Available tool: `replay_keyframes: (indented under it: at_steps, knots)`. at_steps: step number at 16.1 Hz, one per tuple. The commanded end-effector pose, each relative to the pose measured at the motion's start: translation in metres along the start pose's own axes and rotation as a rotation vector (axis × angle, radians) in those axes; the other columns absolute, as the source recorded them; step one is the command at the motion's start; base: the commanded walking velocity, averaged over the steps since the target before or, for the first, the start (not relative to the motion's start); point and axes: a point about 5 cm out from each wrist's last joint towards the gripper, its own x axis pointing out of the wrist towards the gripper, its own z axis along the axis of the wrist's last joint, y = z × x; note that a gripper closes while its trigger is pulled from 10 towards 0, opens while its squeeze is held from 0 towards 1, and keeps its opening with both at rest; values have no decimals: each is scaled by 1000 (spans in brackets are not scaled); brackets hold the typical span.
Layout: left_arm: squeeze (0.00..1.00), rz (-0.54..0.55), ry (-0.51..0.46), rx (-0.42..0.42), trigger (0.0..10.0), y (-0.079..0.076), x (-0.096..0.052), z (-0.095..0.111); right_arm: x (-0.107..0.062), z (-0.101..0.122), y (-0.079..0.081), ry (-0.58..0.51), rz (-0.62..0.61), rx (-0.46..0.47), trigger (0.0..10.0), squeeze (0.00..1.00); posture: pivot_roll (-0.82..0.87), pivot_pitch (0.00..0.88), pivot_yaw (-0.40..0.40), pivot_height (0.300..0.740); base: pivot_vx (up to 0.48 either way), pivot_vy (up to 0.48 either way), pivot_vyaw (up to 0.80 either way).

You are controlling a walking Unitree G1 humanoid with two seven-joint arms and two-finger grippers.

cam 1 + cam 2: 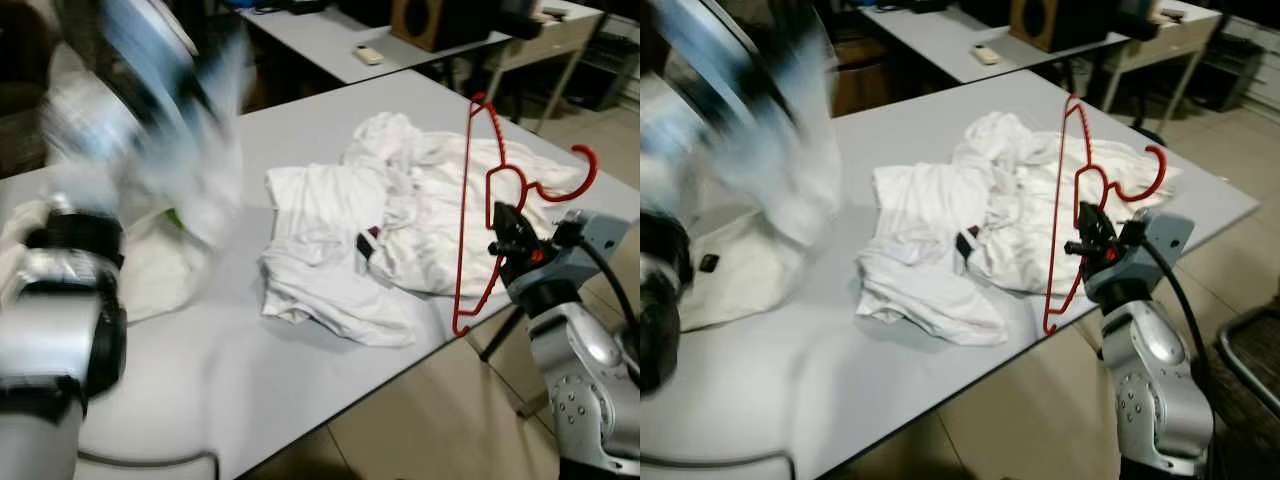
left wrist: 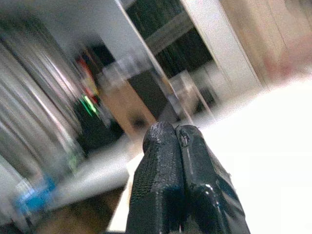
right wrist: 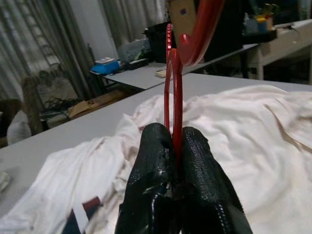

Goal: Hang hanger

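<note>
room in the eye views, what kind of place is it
Likely a workroom or lab set up for laundry: grey tables, white clothes piled on one, a speaker behind, curtains.

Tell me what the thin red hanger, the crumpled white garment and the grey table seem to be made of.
Thin red hanger, pinched in the right gripper: probably plastic or coated wire; glossy, uniform colour. Crumpled white garment: soft matte cloth, likely cotton jersey; it creases and folds. Grey table: smooth matte top, apparently laminate, with a dark edge.
</note>
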Motion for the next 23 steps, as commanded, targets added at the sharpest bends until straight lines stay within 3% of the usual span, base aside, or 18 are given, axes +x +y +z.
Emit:
replay_keyframes:
  at_steps: [1, 3, 4, 5, 6, 7, 8, 9, 10, 11, 12, 13, 14, 16, 19, 21, 22, 23]
  knots:
    - [0, -24, 131, 0, 0, -2, -6, -17, -1, 0, 2, -6, -1, -3, 10000, 0, -184, 0, 53, 740, 0, 0, 0]
    - [0, -58, 327, -8, 0, -5, -20, -41, 0, -2, 3, 6, 6, -6, 10000, 0, -178, 0, 50, 740, 0, 0, 0]
    - [0, -20, 413, 25, 0, 2, -29, -48, 1, -3, 5, 9, 13, -7, 10000, 0, -176, 0, 49, 740, 0, 0, 0]
    - [0, 156, 460, 168, 0, 34, -33, -34, 4, -2, 7, 9, 18, -6, 10000, 0, -170, 0, 41, 740, 0, 0, 0]
    - [0, 216, 451, 218, 0, 44, -33, -26, 5, -2, 7, 8, 19, -6, 10000, 0, -170, 0, 41, 740, 0, 0, 0]
    - [0, 433, 215, 380, 0, 82, -24, 35, 7, 1, 6, -9, 13, -11, 10000, 0, -168, 0, 38, 740, 0, 0, 0]
    - [0, 461, -91, 459, 0, 92, -18, 92, 7, 5, 3, -30, -9, -10, 10000, 0, -169, 0, 42, 740, 0, 0, 0]
    - [0, 432, -259, 454, 0, 92, -14, 120, 7, 7, 0, -43, -23, -6, 10000, 0, -166, 0, 40, 740, 0, 0, 0]
    - [0, 412, -355, 452, 0, 91, -13, 136, 7, 9, -1, -50, -32, -4, 10000, 0, -166, 0, 40, 740, 0, 0, 0]
    - [0, 303, -293, 452, 0, 78, 1, 124, 7, 6, 0, -48, -37, 3, 10000, 0, -163, 0, 44, 740, 0, 0, 0]
    - [0, 279, -259, 435, 0, 72, 4, 113, 6, 5, 2, -45, -34, 4, 10000, 0, -166, 0, 48, 740, 0, 0, 0]
    - [0, 184, -202, 380, 0, 53, 8, 83, 4, 2, 5, -37, -26, 9, 10000, 0, -170, 0, 53, 740, 0, 0, 0]
    - [0, 145, -194, 355, 0, 46, 9, 75, 2, 1, 6, -33, -26, 10, 10000, 0, -170, 0, 55, 740, 0, 0, 0]
    - [0, 49, -119, 337, 0, 32, 6, 52, -1, -1, 6, -25, -28, 10, 10000, 0, -175, 0, 61, 740, 0, 0, 0]
    - [0, -335, 111, 172, 0, -15, -21, -9, -4, -4, 9, -15, -24, 7, 10000, 0, -181, 0, 64, 740, 0, 0, 0]
    - [0, -399, 133, 110, 0, -30, -29, -18, -4, -4, 9, -10, -18, 6, 10000, 0, -180, 0, 57, 740, 0, 0, 0]
    - [0, -415, 108, 49, 0, -39, -29, -18, -4, -4, 9, -7, -12, 4, 10000, 0, -179, 0, 53, 740, 0, 0, 0]
    - [0, -457, 64, -71, 0, -56, -26, -13, -4, -5, 10, -3, -4, 1, 10000, 0, -177, 0, 50, 740, 0, 0, 0]
